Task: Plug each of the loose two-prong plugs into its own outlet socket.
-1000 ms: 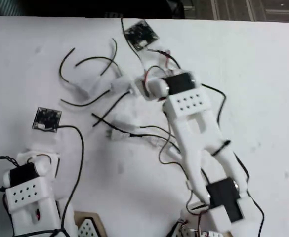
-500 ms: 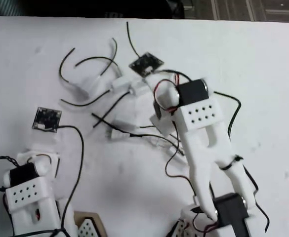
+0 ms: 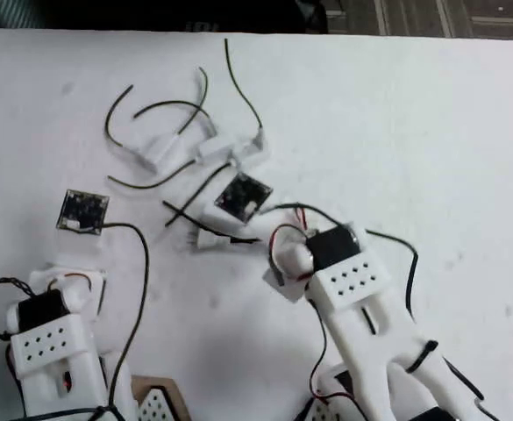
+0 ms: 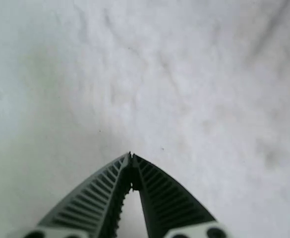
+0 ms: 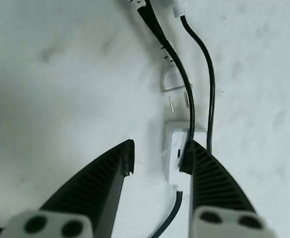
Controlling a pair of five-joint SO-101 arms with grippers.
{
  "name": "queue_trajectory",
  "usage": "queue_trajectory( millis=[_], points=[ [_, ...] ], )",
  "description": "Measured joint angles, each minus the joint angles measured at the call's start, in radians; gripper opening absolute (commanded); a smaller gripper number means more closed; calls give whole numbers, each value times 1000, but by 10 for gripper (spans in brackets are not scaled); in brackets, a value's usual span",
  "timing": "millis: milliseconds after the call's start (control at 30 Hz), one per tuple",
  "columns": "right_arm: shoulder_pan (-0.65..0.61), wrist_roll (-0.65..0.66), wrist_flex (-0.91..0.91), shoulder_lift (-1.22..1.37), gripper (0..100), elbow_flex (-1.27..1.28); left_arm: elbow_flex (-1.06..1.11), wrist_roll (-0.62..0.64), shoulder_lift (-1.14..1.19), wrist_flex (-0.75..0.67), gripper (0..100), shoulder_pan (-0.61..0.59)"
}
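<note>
White counter [image 3: 466,132] carries everything we see, with a dark floor beyond its far edge. Toward the far-left corner lie three white connector pieces [image 3: 164,156] in a loose row. Thin black leads [image 3: 155,107] curl off them toward the far edge.

A small black circuit board [image 3: 85,210] sits near the left edge, just ahead of the left arm. A second board [image 3: 243,197] sits mid-counter, ahead of the right arm's wrist.

The plug [image 3: 210,235] lies near the middle of the counter, just on the near side of that second board. From above, its long axis runs closer to parallel with the near edge than with the sides, and black leads cross it.

From the right wrist, an outlet socket is a white block lying in line with the fingers. Two thin prongs [image 5: 170,103] show just past its far end, pointing back toward the right gripper [image 5: 158,153]. They belong to the plug beyond the block.

Two black leads run along the socket, one of them against the inner edge of a finger. The right fingers stand wide with the socket between them, close to one; we cannot tell if they touch.

The left gripper [image 4: 131,161] hangs over bare counter near the near-left corner, its fingers closed tip to tip on nothing.
</note>
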Motion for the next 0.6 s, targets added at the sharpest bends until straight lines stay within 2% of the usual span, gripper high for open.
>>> queue_trajectory(
  millis=[367, 433, 533, 600],
  points=[
    [9, 29, -396, 276, 154, 91, 0, 0, 0, 0, 24, 0],
    [25, 32, -434, 327, 122, 91, 0, 0, 0, 0, 24, 0],
    [54, 32, -473, 350, 8, 89, 0, 0, 0, 0, 24, 0],
    [77, 31, -485, 348, 29, 89, 0, 0, 0, 0, 24, 0]
  ],
)
